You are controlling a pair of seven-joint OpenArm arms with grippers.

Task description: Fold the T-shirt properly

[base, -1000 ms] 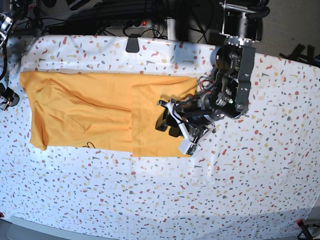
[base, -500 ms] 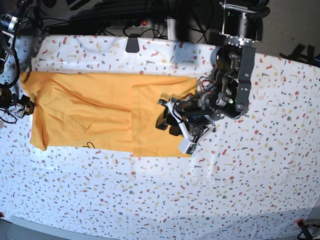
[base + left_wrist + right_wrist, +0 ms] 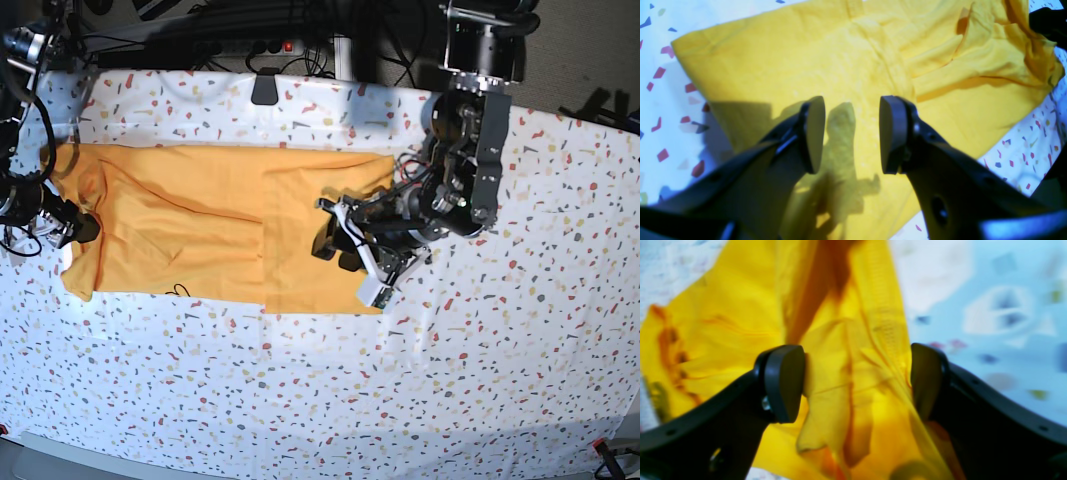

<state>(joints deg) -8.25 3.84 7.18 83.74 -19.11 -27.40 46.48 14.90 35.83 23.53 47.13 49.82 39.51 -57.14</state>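
The mustard T-shirt (image 3: 200, 220) lies flat across the speckled table, plain side up, with its right part folded over. My left gripper (image 3: 335, 248) hovers over that folded right part. In the left wrist view it (image 3: 851, 133) is open and empty above the fabric (image 3: 853, 50). My right gripper (image 3: 82, 228) is at the shirt's left edge. In the right wrist view it (image 3: 857, 380) is wide open with a bunched fold of the shirt (image 3: 846, 340) below its fingers. The left pad (image 3: 785, 383) is above the cloth.
The white speckled tablecloth (image 3: 450, 380) covers the whole table. A black clip (image 3: 264, 88) sits at the back edge. Cables and a power strip (image 3: 270, 45) run behind the table. A thin black mark (image 3: 178, 290) shows at the shirt's front hem.
My right arm has come in from the left over the shirt's left edge. That edge has not moved, but the arm now covers part of it. My left arm has not moved.
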